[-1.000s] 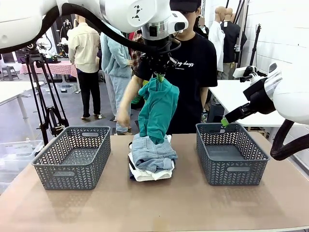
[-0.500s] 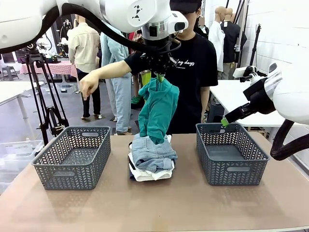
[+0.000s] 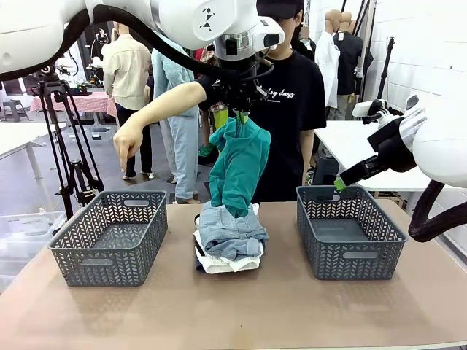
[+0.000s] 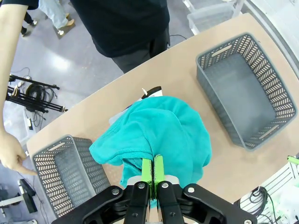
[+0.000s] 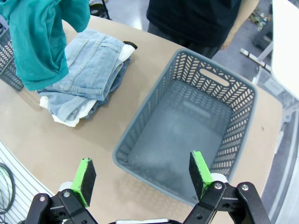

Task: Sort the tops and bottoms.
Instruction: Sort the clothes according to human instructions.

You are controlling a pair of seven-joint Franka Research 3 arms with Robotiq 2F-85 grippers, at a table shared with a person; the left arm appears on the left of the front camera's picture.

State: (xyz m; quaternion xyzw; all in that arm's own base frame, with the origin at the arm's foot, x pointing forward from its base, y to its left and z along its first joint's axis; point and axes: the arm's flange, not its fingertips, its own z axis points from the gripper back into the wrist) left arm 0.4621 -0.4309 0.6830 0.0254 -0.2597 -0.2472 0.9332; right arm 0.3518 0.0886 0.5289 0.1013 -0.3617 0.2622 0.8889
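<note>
Left gripper (image 4: 153, 164): pinched tight on teal-green top (image 3: 237, 166), which hangs down to the stacked bottoms (image 3: 230, 232) mid-table. Right gripper (image 5: 142, 173): jaws spread, empty, above right grey basket (image 5: 236, 130). Person's hand (image 3: 128, 140): pointing down over left grey basket (image 3: 87, 255).

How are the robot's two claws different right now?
The left claw is pinched shut on the teal shirt; the right claw is open and holds nothing. The left claw hangs above the pile of bottoms; the right claw points down at the right basket. Both have green pads.
</note>
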